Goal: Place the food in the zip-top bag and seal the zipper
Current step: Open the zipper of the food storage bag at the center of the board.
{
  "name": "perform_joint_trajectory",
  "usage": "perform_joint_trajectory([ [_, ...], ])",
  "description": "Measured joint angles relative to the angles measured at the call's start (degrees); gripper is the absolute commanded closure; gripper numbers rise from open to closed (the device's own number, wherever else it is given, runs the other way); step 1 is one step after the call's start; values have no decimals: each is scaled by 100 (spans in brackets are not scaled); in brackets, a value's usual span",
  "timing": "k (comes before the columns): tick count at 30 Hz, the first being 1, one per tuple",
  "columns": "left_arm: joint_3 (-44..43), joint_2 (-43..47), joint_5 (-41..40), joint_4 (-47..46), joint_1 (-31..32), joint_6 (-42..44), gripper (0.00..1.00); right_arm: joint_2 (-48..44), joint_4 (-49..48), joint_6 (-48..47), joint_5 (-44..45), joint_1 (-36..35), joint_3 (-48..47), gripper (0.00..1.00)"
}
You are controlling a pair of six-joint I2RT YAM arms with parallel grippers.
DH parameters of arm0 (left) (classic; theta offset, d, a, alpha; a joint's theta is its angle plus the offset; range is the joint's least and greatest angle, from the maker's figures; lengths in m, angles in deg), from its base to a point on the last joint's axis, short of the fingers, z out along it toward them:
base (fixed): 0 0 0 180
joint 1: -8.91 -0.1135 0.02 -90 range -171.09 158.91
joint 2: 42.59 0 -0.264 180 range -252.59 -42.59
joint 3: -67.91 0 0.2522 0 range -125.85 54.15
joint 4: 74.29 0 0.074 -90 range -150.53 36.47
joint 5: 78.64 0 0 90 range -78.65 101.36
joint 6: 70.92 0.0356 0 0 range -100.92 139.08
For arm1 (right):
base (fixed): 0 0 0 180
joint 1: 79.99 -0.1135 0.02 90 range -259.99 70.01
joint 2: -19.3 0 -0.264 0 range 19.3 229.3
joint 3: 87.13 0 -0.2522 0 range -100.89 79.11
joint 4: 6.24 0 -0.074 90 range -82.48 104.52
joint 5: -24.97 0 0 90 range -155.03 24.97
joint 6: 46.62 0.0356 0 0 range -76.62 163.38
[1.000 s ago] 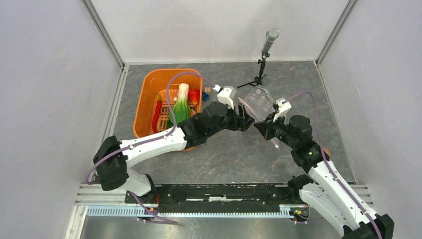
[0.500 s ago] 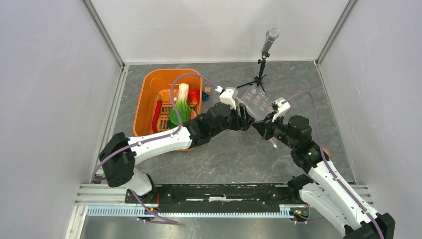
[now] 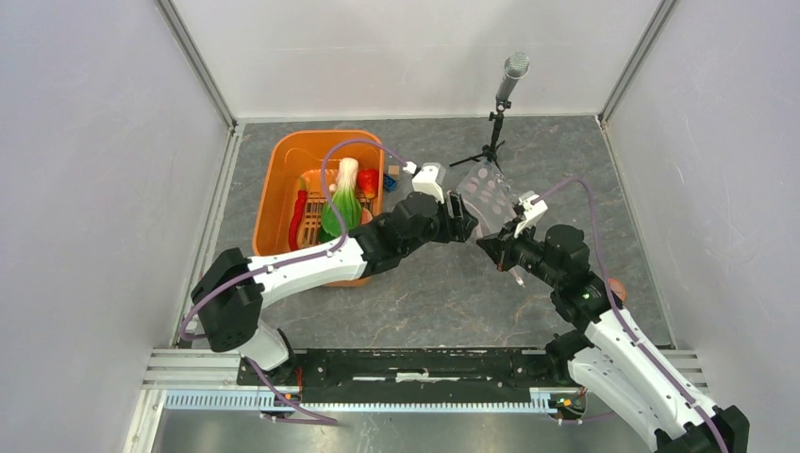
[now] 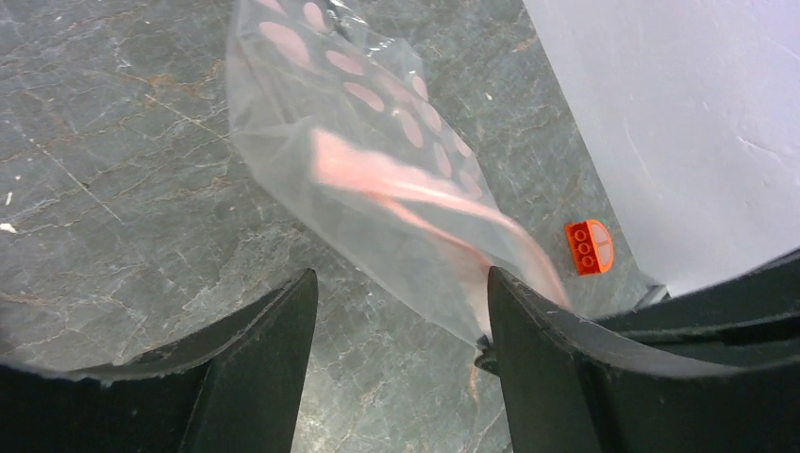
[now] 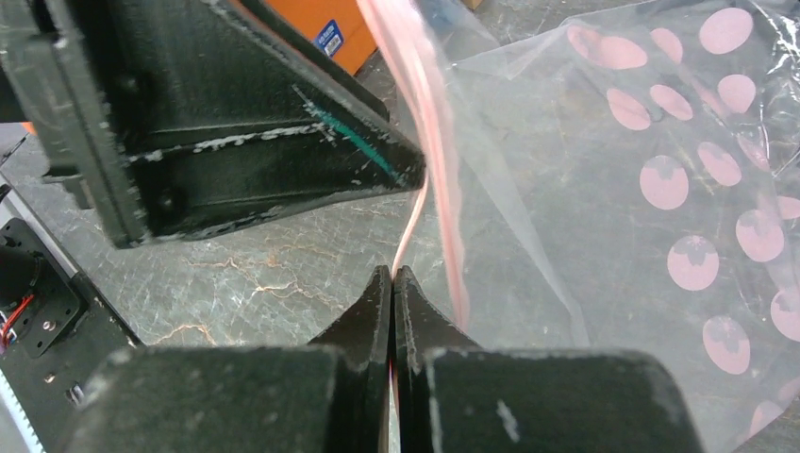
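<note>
Two grippers meet mid-table. Toy food [image 3: 340,208] lies in the orange tub [image 3: 279,170] near the far-left corner. Left gripper [image 4: 398,283] is released, jaws straddling the zip-top bag [image 4: 311,94] mouth, likely to part it. Right gripper [image 5: 392,283] is clenched on the pink zipper [image 5: 415,85], holding the bag aloft.

Grey marbled floor [image 3: 443,293], plain white walls [image 3: 415,57] on three sides, metal corner posts [image 3: 195,61], even light.
</note>
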Motion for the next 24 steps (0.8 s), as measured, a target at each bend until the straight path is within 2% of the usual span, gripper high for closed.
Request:
perform_joint_trajectory([
  [7,-127,-282,-63,0,-55,-50,32,-44,-31,-59,-87,-66,57,100],
  [15,-201,-463,15,33,-72,-90,25,76,20,-197,-33,-208,79,100],
  [24,-345,-463,278,70,-72,-87,29,216,11,-280,87,-308,92,100],
])
